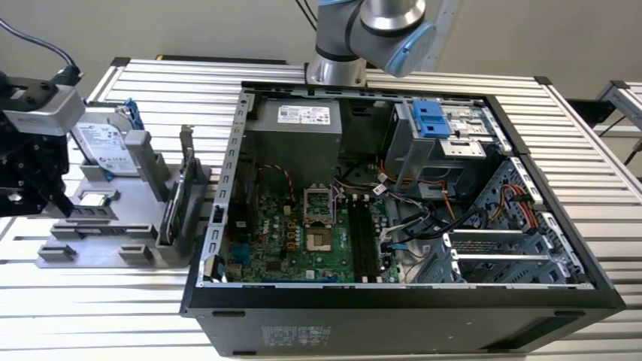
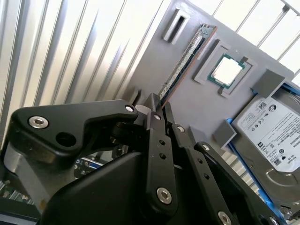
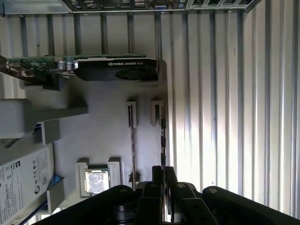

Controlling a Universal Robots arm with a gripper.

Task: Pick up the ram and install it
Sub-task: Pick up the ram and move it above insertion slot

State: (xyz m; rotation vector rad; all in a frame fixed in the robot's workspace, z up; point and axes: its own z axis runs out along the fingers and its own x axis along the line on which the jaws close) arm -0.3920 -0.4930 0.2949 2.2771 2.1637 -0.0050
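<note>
Ram (image 2: 185, 63) stands on edge in the grey fixture (image 2: 197, 110), beside the processor (image 2: 226, 70). My hand (image 2: 159, 104) hovers by its near end, fingers (image 2: 152, 107) closed, holding another RAM stick. I judge it light, stiff, fragile; best pinched across its flat faces, mid-length.

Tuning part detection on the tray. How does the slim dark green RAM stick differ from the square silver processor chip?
Shape: the slim dark green RAM stick is long and narrow; the square silver processor chip is compact. Pose: the stick stands on edge; the chip lies flat in a framed recess. Look: the stick is dark, the chip bright. Both sit on the grey holder plate, apart.
</note>
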